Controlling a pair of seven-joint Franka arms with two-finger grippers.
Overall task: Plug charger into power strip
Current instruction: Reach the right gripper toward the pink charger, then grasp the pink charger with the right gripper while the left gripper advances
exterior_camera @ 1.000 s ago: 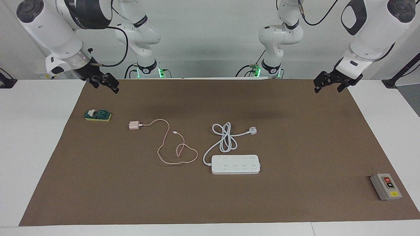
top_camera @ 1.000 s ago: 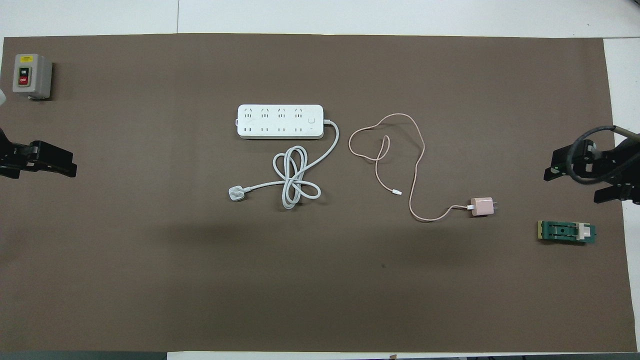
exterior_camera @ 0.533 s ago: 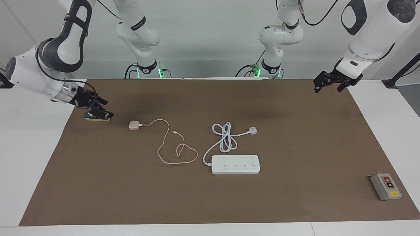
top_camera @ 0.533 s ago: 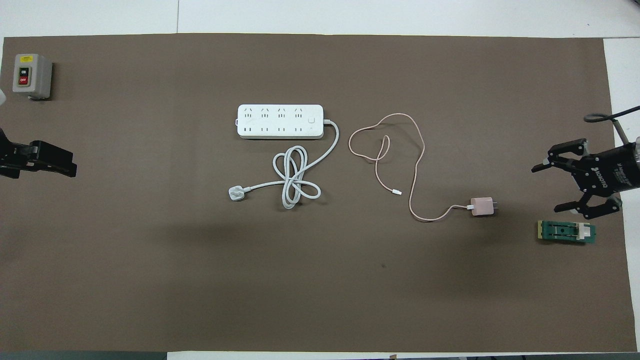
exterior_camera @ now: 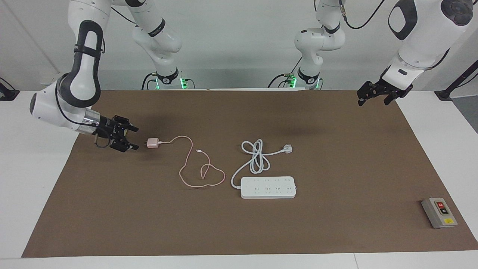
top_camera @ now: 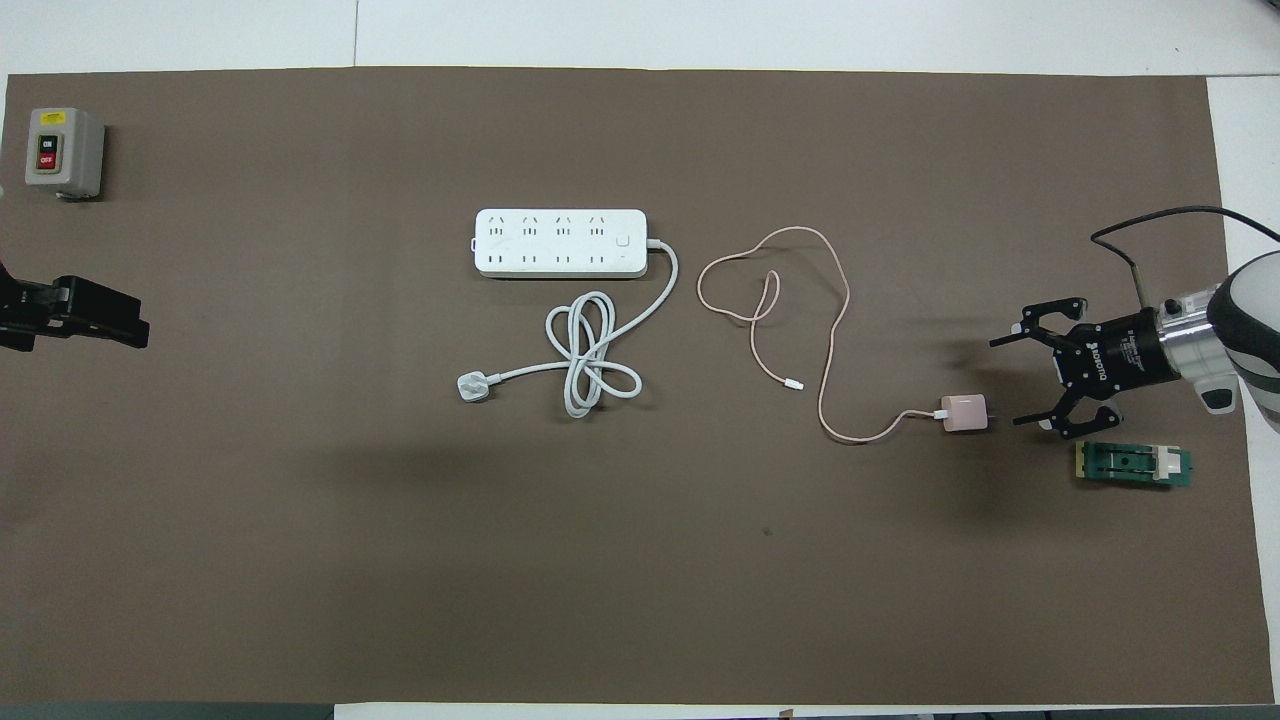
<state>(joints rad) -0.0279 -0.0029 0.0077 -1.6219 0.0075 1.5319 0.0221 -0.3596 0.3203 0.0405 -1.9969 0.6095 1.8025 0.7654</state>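
Overhead view shows the right gripper (top_camera: 1015, 382) spread wide and holding nothing, low over the brown mat (top_camera: 300, 560) just beside the charger (top_camera: 963, 413), which lies toward the right arm's edge. The power strip (top_camera: 560, 243) lies mid-mat; the left gripper (exterior_camera: 373, 95) waits open over the mat's left edge.

Brown mat (exterior_camera: 336, 224) spread over most of the white desk (exterior_camera: 33, 179). Grey switch box (exterior_camera: 439, 212), red and black buttons plus a yellow label on top, near the mat's corner at the left arm's end, far from the robots. Small green block (top_camera: 1133, 465) with a white clip on a yellow base, flat at the right arm's end.
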